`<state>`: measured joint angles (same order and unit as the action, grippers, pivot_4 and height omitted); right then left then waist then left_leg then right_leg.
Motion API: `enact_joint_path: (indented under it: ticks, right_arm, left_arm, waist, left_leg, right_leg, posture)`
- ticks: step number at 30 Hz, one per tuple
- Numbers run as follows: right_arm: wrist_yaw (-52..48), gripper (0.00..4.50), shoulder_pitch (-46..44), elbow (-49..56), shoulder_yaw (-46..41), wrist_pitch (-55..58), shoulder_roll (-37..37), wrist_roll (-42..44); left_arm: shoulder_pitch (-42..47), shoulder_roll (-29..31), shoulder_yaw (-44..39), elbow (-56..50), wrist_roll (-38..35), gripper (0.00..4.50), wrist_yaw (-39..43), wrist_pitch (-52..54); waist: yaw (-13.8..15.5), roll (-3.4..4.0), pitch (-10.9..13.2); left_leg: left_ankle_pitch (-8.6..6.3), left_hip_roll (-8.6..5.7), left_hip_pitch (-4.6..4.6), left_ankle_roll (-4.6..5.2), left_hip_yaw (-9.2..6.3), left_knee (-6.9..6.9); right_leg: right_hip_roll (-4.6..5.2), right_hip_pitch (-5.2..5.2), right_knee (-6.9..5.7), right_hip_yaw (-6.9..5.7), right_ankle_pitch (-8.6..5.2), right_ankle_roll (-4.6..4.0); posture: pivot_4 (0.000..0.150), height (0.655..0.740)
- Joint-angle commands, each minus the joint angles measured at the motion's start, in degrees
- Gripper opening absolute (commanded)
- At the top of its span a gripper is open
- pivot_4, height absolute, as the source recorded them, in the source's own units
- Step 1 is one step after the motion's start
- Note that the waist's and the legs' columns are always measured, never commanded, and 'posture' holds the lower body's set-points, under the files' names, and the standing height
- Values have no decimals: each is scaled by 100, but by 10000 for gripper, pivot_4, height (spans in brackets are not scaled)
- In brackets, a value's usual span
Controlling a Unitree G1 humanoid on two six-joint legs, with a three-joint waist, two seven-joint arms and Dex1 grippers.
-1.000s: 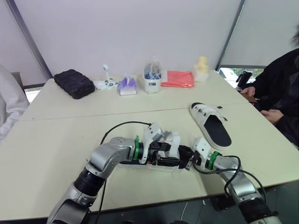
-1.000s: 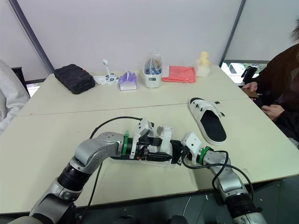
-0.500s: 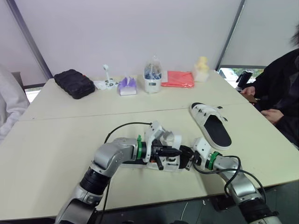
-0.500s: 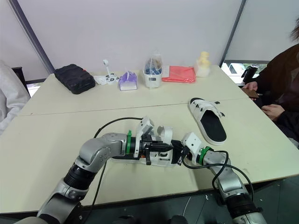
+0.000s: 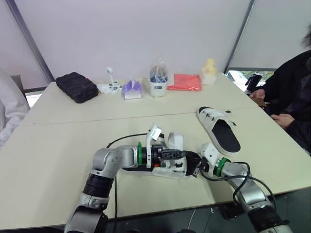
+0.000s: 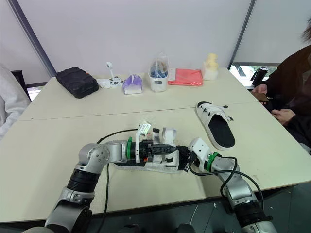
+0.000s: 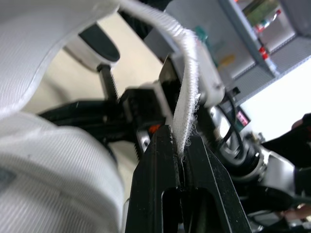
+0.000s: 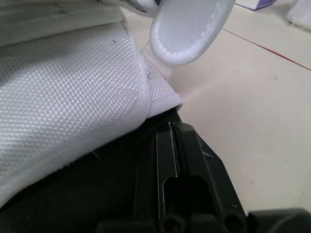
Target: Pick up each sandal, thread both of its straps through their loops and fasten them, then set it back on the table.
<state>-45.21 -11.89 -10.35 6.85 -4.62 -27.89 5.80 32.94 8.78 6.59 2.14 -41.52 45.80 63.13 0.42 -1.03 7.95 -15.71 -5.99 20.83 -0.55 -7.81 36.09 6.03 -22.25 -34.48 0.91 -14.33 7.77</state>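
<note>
Left gripper (image 7: pixel 181 145) is now clamping the strap (image 7: pixel 187 97), having closed on it just now, so threading is only starting. Right gripper (image 8: pixel 171 131) is staying pressed together at the sandal (image 6: pixel 160 167), lying on the table (image 5: pixel 58 145) near the second sandal (image 5: pixel 221 128).

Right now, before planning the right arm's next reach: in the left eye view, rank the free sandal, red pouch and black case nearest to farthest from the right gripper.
1. Free sandal: on the table just beyond the right gripper, slightly to its right.
2. Red pouch: far edge of the table, near the middle.
3. Black case: far edge, well to the left.
</note>
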Motion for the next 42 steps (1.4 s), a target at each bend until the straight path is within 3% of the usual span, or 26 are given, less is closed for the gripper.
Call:
enact_joint_path:
  ticks: [1,17,27,42]
  right_arm:
    - [-78,0,343,-432,419,377,26,-341]
    - [11,0,462,-316,387,434,28,-324]
    - [35,0,456,-339,394,420,57,-333]
    - [49,0,451,-348,382,419,63,-339]
  left_arm:
    - [53,-5,147,57,78,848,122,-172]
    - [-163,225,1199,-248,842,848,553,-978]
    - [-355,393,1435,-817,907,848,697,-1162]
    - [-545,768,2248,-528,2187,848,799,-2512]
  waist:
    - [3,0,0]
    - [28,1,-5]
    - [22,2,-5]
    - [33,11,-28]
  left_leg:
    - [0,0,-1,0,0,-1]
    - [-4,0,-35,2,0,-11]
    - [-7,1,-33,4,0,-17]
    - [-13,2,-43,10,-1,-17]
  right_leg:
    - [0,0,0,0,0,0]
    - [3,27,15,-1,-2,-1]
    - [4,24,16,0,-9,-9]
    - [5,39,25,-1,-14,-16]
  posture:
    - [1500,7400]
    - [1500,7400]
    - [1500,7400]
    - [1500,7400]
